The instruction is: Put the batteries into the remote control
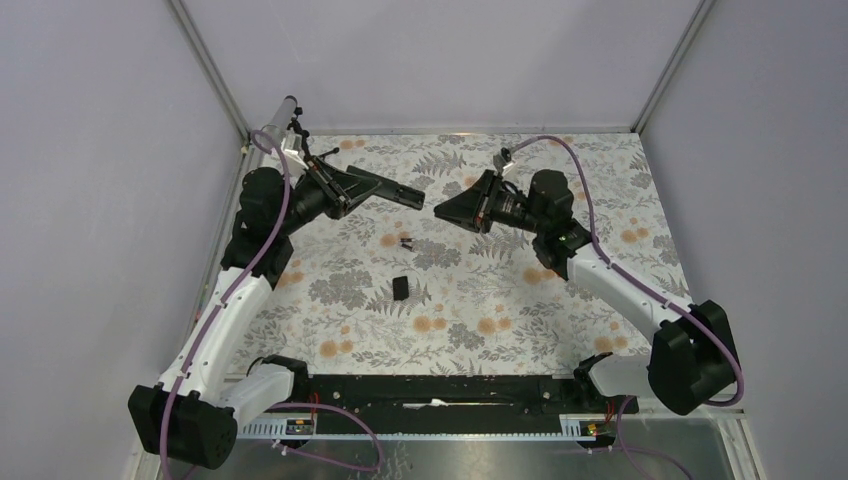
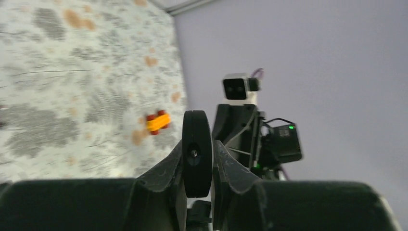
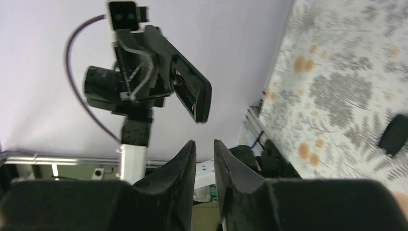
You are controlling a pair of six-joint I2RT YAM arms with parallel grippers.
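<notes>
My left gripper (image 1: 352, 190) is shut on the remote control (image 1: 392, 191), a slim black bar held in the air and pointing right. In the left wrist view the remote (image 2: 197, 154) shows end-on between the fingers. In the right wrist view the remote (image 3: 192, 96) shows its inner side. My right gripper (image 1: 442, 209) hangs just right of the remote's free end, its jaws a narrow gap apart and empty (image 3: 204, 149). The batteries (image 1: 406, 242) lie on the table below the two grippers. The small black cover (image 1: 401, 288) lies nearer the front and also shows in the right wrist view (image 3: 393, 134).
A yellow toy brick car (image 2: 158, 121) with red wheels sits on the floral mat (image 1: 500, 300) near the wall. The black base rail (image 1: 430, 390) runs along the near edge. Grey walls close in the back and sides.
</notes>
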